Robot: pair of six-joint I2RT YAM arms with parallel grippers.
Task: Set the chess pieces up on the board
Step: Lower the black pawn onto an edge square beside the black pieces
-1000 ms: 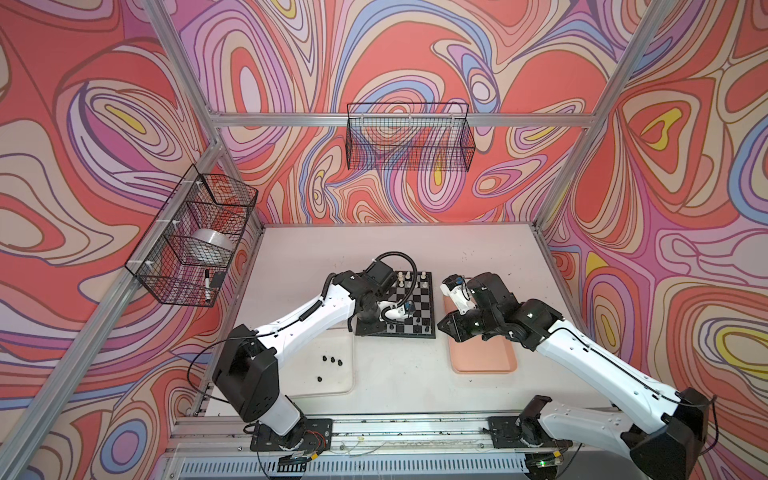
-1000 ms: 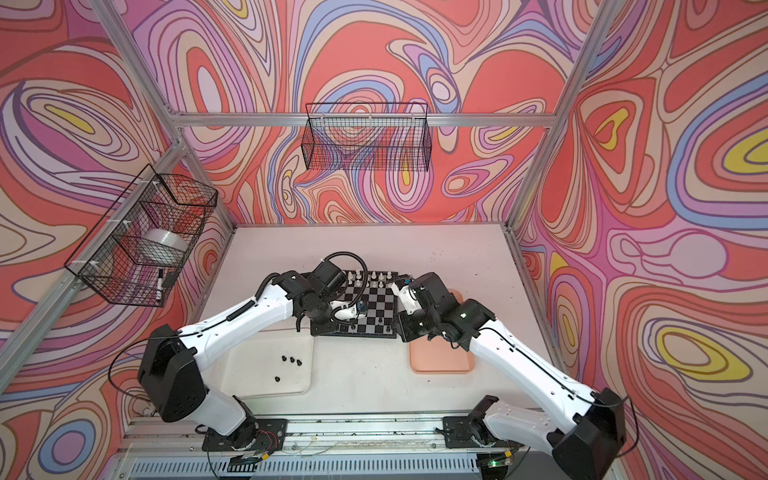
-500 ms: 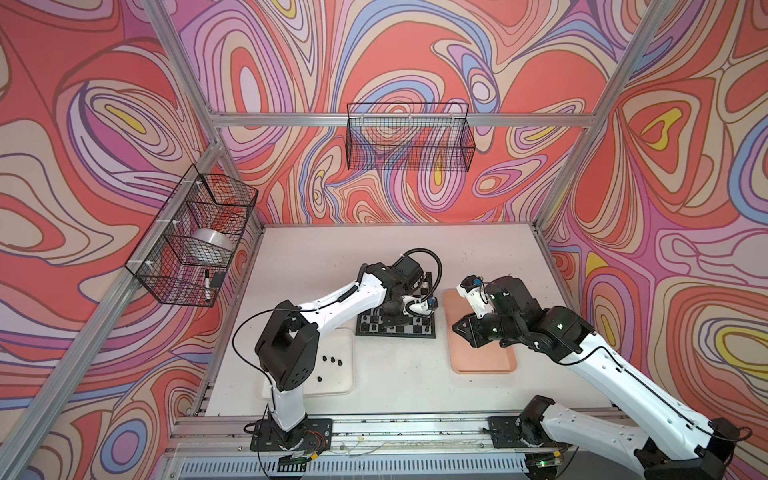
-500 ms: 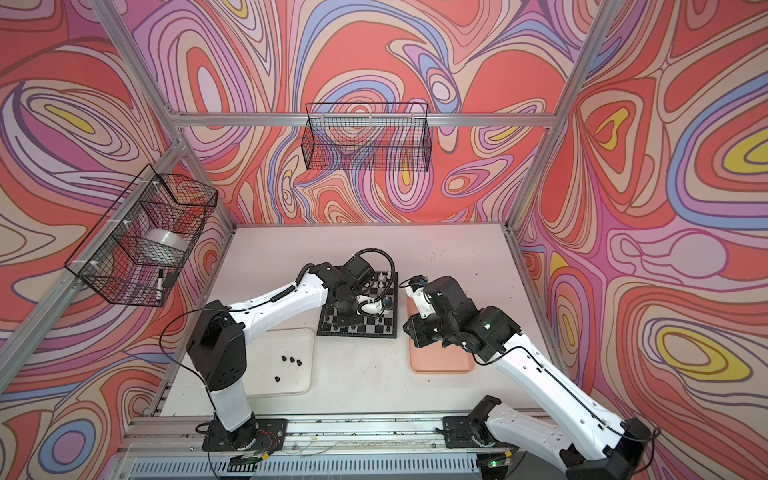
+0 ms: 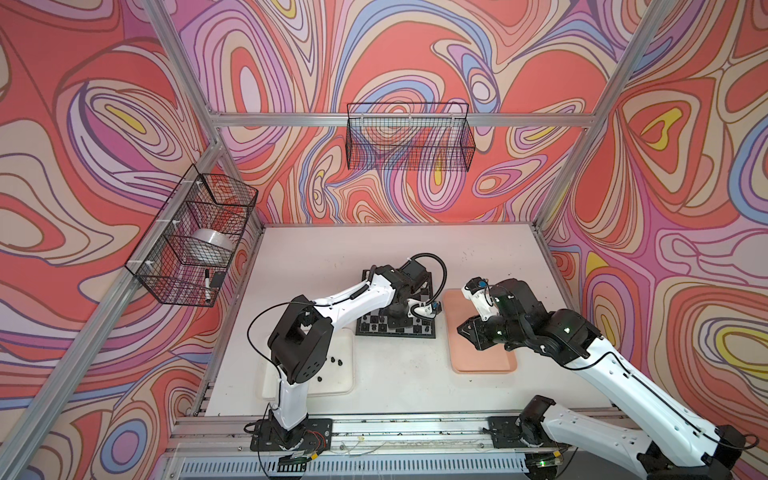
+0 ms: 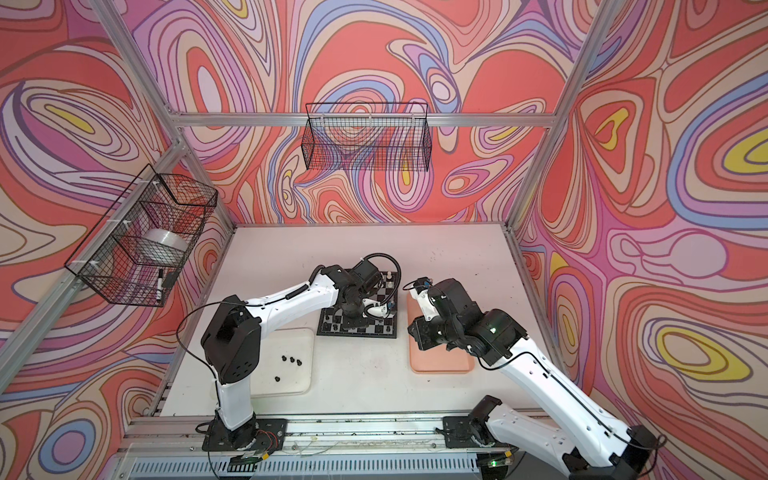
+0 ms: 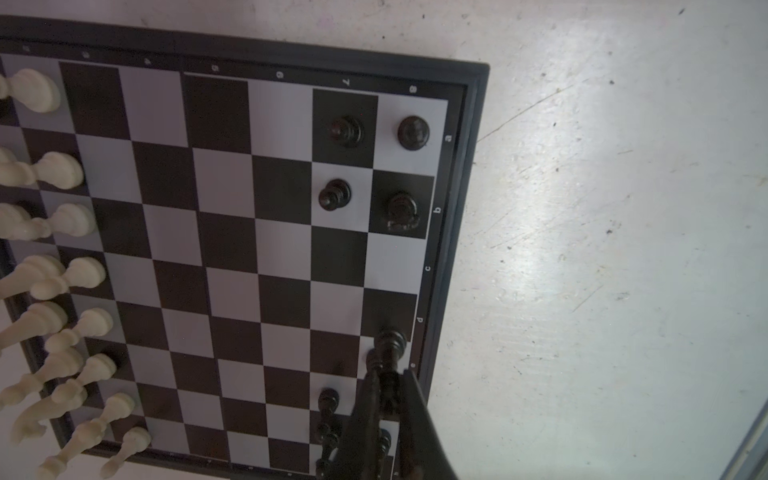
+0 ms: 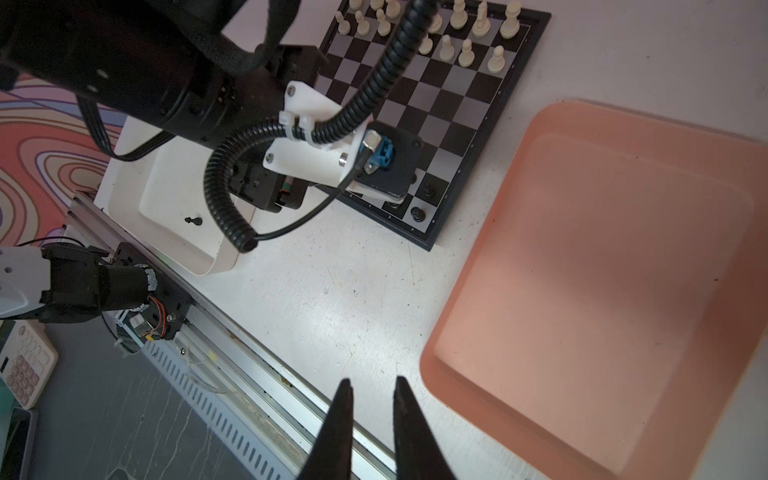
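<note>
Black chess piece (image 7: 390,343): likely light, rigid, slick, tip-prone; best pinched at the slim stem. Left claw (image 7: 390,370) clenched on it; right claw (image 8: 372,380) slightly parted, empty.

Scuffed white table (image 5: 399,374) under the board (image 5: 388,331), white tray (image 5: 343,376) (left), pink tray (image 5: 484,353) (right).
</note>
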